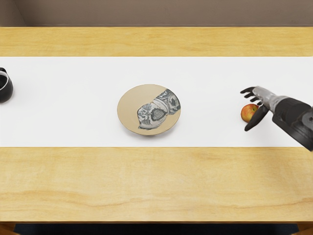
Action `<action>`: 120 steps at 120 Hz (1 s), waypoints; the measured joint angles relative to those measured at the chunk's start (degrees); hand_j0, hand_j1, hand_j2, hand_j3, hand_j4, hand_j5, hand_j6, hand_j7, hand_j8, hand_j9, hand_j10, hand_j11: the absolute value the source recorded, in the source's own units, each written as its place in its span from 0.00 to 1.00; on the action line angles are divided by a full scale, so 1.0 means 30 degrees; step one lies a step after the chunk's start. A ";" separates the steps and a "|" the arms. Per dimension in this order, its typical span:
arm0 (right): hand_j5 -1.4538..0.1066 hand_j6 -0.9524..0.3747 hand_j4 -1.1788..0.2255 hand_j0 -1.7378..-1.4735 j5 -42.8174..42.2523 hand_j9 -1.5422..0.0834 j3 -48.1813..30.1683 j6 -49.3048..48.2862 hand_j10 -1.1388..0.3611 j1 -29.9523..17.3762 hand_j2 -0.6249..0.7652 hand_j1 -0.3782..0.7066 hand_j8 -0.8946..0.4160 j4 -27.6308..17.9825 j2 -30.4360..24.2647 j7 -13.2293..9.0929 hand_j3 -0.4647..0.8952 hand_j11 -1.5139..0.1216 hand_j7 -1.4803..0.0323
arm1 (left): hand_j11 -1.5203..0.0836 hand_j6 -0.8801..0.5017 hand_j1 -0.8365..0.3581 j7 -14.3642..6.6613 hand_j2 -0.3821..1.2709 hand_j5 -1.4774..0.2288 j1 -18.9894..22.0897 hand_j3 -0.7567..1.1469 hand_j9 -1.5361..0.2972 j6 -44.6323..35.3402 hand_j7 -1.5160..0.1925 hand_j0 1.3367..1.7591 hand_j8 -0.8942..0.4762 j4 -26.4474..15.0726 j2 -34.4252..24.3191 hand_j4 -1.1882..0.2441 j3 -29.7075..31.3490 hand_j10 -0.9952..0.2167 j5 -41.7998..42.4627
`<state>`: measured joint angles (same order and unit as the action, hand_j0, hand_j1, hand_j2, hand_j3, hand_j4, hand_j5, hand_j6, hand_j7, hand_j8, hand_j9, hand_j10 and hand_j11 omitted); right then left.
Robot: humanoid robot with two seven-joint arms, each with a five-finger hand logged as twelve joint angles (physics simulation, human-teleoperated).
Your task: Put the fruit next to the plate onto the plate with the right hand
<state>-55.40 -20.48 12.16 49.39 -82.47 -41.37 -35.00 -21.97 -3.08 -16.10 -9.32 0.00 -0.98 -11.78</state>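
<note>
A small red and yellow fruit [249, 112] lies on the white table runner, well to the right of the plate. The plate [131, 105] is tan with a grey patterned patch and stands at the middle of the runner. My right hand [254, 105] comes in from the right edge, its dark fingers spread around the fruit's right side, thumb below and fingers above. The hand is open and not closed on the fruit. The left arm is out of view.
A dark cup [4, 86] stands at the far left edge of the runner. The white runner [205, 78] crosses the wooden table [156, 181] from side to side, and bare runner lies between the fruit and the plate.
</note>
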 joint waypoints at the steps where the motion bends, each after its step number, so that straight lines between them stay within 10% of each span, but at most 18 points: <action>1: 0.75 0.55 0.68 0.30 -0.0001 0.78 0.0000 0.0008 0.61 -0.0007 0.42 0.26 0.52 0.0010 0.0031 0.0000 0.34 0.76 0.80 | 0.95 0.64 0.99 0.0000 0.23 0.87 0.0000 0.40 0.84 0.0000 0.89 0.76 0.65 0.0000 0.0000 0.83 0.0000 0.82 0.0000; 120: 0.46 0.35 0.45 0.31 0.0156 0.49 -0.0147 -0.0205 0.45 -0.0053 0.52 0.56 0.41 0.0727 0.0348 -0.0004 0.34 0.48 0.50 | 0.95 0.64 0.99 0.0000 0.23 0.87 0.0000 0.40 0.84 0.0003 0.89 0.76 0.65 0.0000 0.0000 0.83 -0.0001 0.82 0.0000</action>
<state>-54.93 -20.92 11.55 49.23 -80.29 -40.32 -35.01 -21.97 -3.08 -16.09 -9.32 0.00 -0.98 -11.78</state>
